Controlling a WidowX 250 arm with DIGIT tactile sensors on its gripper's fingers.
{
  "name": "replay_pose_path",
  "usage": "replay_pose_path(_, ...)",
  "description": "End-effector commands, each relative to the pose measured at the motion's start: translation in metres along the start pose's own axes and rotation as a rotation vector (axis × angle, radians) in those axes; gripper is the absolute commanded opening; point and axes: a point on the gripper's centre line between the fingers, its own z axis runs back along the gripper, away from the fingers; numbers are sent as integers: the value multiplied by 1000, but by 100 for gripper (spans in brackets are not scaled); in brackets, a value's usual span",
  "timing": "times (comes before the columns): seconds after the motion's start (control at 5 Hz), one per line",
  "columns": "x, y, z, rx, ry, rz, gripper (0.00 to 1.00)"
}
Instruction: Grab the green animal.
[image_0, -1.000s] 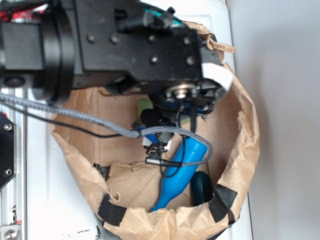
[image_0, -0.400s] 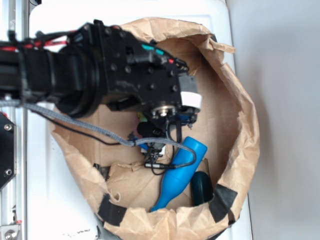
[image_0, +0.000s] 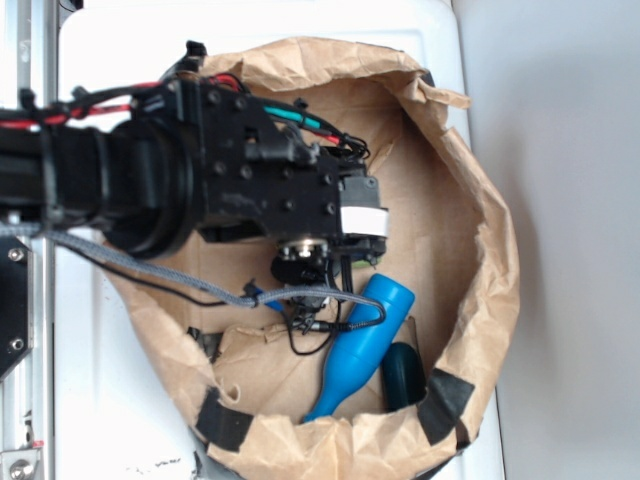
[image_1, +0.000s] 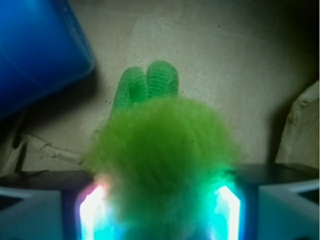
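The green animal (image_1: 162, 150) fills the middle of the wrist view, a fuzzy yellow-green body with smoother green knit parts sticking out beyond it. It lies on the brown paper floor of the bag. My gripper (image_1: 160, 210) stands open astride it, one lit pad (image_1: 92, 210) on each side and fur brushing both. In the exterior view my gripper (image_0: 300, 272) reaches down into the bag, and the arm hides the animal.
A blue bottle (image_0: 365, 345) lies just right of the gripper, its base (image_1: 35, 50) at the upper left of the wrist view. A dark oval object (image_0: 403, 375) lies beside it. The crumpled paper bag wall (image_0: 490, 250) rings everything. A grey cable (image_0: 150, 270) hangs across the bag.
The arm has come down into the bag and shifted left and toward the front. The green patch seen a second ago is now covered by the gripper.
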Motion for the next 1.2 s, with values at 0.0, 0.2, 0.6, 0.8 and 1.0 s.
replay_pose_path(0.0,9,-16,32,-26,-39,-4,0)
replay_pose_path(0.2,12,-14,64,-84,-26,-3,0)
replay_pose_path(0.6,12,-10,109,-102,-19,48,0)
replay_pose_path(0.8,16,-14,122,-95,-13,62,0)
replay_pose_path(1.0,21,-18,127,-85,-18,49,0)
